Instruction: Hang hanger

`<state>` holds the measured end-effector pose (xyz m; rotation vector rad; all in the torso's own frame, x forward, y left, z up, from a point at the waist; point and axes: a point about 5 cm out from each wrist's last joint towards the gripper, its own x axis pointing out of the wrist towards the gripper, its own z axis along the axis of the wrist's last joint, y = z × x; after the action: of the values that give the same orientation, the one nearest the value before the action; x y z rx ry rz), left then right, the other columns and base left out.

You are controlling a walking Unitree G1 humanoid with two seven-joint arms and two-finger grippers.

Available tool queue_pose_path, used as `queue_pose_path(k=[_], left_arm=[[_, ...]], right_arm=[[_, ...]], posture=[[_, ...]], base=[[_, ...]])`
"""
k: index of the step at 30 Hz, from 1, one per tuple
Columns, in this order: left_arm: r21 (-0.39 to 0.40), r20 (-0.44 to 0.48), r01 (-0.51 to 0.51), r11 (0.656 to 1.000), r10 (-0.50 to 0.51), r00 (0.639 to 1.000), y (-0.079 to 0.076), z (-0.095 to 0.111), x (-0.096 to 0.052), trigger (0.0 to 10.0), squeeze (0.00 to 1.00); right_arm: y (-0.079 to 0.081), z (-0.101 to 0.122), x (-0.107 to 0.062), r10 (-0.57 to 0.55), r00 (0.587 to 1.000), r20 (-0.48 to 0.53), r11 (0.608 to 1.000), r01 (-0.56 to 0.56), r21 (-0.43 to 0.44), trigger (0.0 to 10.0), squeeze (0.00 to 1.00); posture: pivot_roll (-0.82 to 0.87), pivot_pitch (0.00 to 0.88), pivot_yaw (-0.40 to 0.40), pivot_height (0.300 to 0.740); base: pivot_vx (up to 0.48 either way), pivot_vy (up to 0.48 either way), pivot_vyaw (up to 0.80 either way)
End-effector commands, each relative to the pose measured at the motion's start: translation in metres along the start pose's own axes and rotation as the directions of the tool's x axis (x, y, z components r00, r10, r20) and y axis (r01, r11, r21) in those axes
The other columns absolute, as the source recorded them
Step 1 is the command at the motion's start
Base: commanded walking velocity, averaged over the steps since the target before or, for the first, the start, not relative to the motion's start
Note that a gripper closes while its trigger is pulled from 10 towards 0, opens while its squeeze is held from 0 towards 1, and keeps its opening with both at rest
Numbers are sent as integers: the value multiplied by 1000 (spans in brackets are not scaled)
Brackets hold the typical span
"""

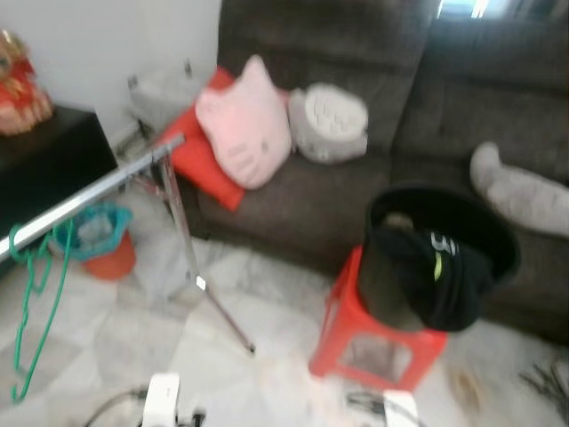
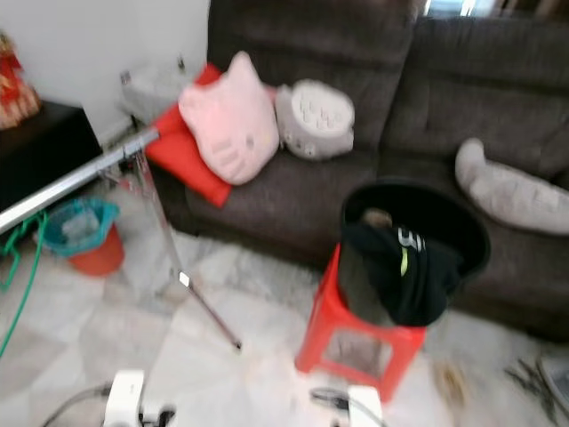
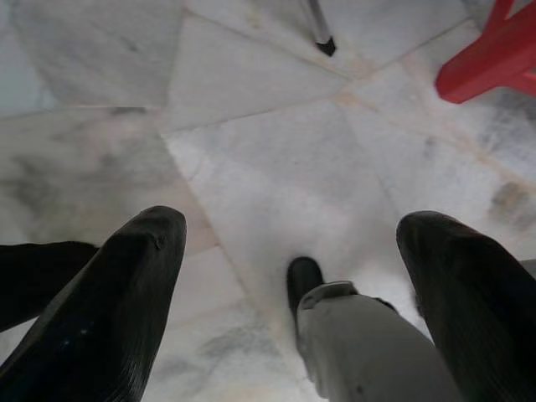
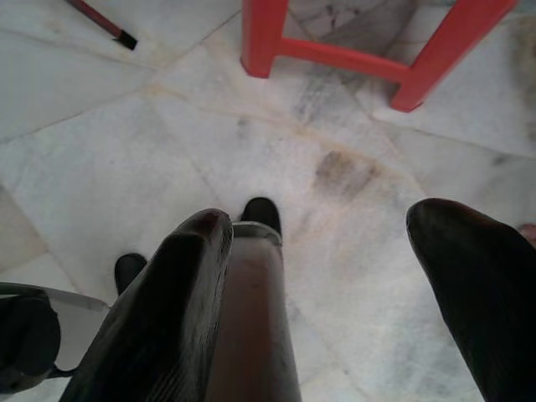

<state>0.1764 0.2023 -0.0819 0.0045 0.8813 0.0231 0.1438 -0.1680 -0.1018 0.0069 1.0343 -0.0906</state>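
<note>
Open floor [image 1: 116, 329] lies left of the stool [image 1: 373, 347], apparently crossed only by the rack leg [image 1: 222, 316].

rack rail [image 1: 89, 197] far left, hanger [image 1: 31, 302] hung on it | small bin [image 1: 98, 240] behind rack, on floor | stool [image 1: 373, 342] centre-right w/ basket [image 1: 440, 258] on top, clothes [image 1: 436, 276] in it | sofa [image 1: 373, 107] behind all, cushions [image 1: 244, 124] on its left end

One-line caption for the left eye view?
Green hanger on a silver rail; black basket on a red stool before a sofa.
</note>
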Motion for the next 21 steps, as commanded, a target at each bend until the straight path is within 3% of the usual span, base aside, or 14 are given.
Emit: queue_pose_path(k=[1,8,14,16,21], left_arm=[[17,-7,13,1000,-13,1000,-2,-1,0,10000,0],[23,-6,18,1000,-18,1000,-3,-2,0,10000,0],[29,-8,17,999,-17,1000,-2,-2,0,10000,0],[30,-8,16,999,-16,1000,-2,-2,0,10000,0],[32,-8,14,999,-14,1000,-2,-2,0,10000,0]], right_arm=[[-5,0,0,-15,1000,12,1000,14,16,10000,0],[-5,-1,0,-18,1000,7,999,18,26,10000,0],[-5,-1,0,-7,1000,-2,1000,7,8,10000,0],[-5,-1,0,-7,1000,-3,1000,7,7,10000,0],[-5,0,0,-12,1000,17,1000,12,22,10000,0]], posture=[[13,0,22,740],[13,0,22,740],[14,0,22,740],[14,0,22,740],[14,0,23,740]], base=[[0,0,0],[0,0,0],[0,0,-778],[0,-251,-775],[0,-382,0]])
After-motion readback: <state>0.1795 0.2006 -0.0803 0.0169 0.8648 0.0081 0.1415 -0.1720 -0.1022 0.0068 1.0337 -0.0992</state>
